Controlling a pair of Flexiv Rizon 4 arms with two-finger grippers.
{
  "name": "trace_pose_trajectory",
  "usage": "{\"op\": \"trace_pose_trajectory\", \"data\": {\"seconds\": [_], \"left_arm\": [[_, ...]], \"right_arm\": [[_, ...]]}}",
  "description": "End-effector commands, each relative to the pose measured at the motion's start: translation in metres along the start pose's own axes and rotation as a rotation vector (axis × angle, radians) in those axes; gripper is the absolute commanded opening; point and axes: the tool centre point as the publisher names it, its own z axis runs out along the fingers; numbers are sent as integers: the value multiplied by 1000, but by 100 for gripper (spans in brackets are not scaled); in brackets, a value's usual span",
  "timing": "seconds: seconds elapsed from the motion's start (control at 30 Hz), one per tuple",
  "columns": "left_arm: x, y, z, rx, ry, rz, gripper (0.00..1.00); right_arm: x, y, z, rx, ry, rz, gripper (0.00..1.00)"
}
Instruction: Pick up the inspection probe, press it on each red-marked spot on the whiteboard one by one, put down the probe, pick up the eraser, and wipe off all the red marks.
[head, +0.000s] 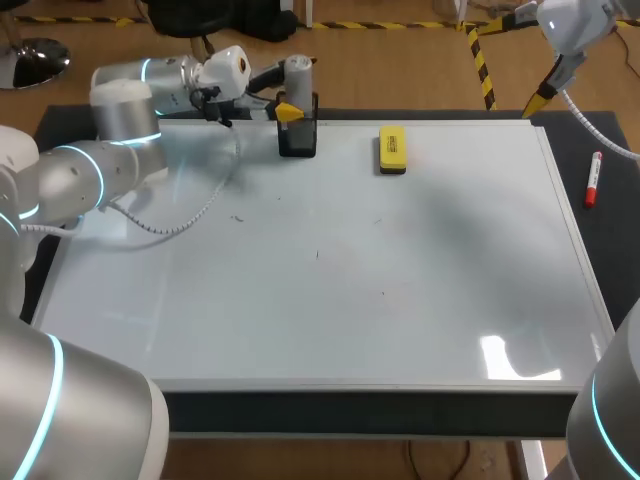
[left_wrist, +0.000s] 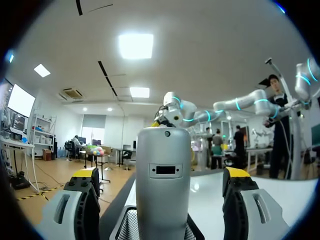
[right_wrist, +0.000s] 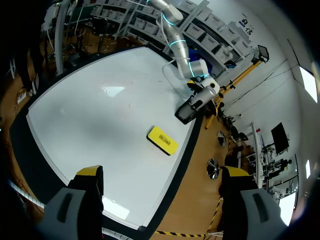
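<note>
**Status at this moment**

- Left gripper (left_wrist: 161, 177): at the far left of the whiteboard (head: 450, 300), fingers spread wide, one on each side of the inspection probe (head: 298, 72). Neither finger touches the probe, so nothing is gripped.
- Inspection probe: a grey cylinder standing upright in the black mesh holder (head: 298, 140) at the far edge of the board.
- Right gripper (right_wrist: 162, 172): held high beyond the far right corner, fingers wide apart and empty.
- Eraser (head: 392, 150): yellow, lying flat on the board near its far edge, just right of the holder and clear of both grippers.
- Red marker (head: 592, 180): on the dark table surface to the right of the board.

**Progress**

The board carries only a few small specks (head: 318, 254) – too small to tell their colour. The probe is seated in its holder and the eraser is not held. The pose fits the opening step, closing on the probe. A put-down would look the same, so the pictures do not settle it. Judged as the opening step, the pressing, the return of the probe and the wiping all remain.
</note>
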Motion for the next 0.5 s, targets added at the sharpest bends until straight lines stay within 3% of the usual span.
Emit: {"op": "trace_pose_trajectory", "data": {"seconds": [0.03, 0.17, 0.5], "left_arm": [[-6, -2, -1, -1, 156, 3, 100], [-5, -7, -3, -4, 148, 5, 100], [9, -29, -8, -21, 13, 7, 100]], "right_arm": [[-1, 0, 0, 2, 5, -1, 100], [-1, 0, 0, 2, 5, -1, 100], [-1, 0, 0, 2, 5, -1, 100]]}}
